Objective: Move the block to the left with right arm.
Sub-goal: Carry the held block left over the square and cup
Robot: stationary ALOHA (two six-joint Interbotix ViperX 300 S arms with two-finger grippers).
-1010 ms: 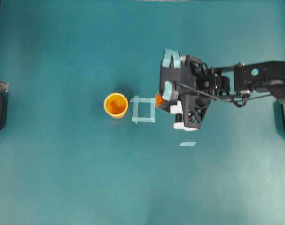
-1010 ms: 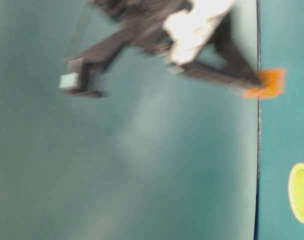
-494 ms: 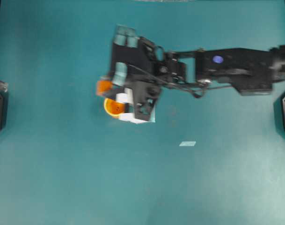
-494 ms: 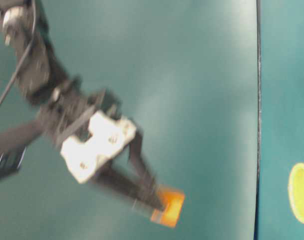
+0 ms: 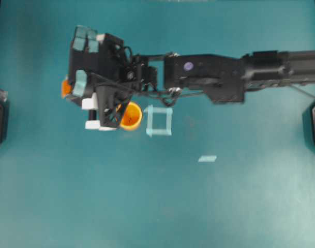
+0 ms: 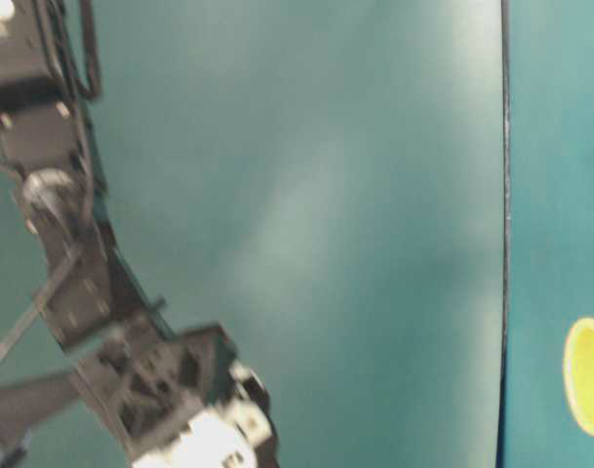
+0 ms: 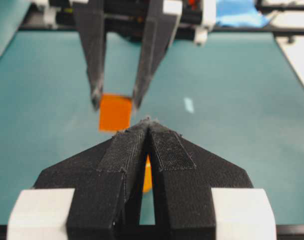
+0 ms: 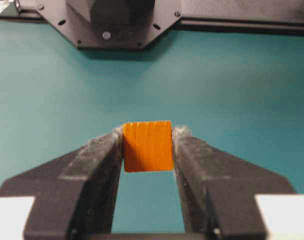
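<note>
Fingertips [image 8: 179, 137] of the right gripper [image 8: 148, 145] clamp the block [image 8: 148, 146] on two opposite faces, holding it clear of the table [image 5: 147, 206]. Overhead, block [image 5: 67, 88] and gripper sit left of the cup [image 5: 130, 115] and tape square [image 5: 159, 121]. Release requires descent. Left gripper [image 7: 148, 125] is closed and empty, facing the block.
</note>
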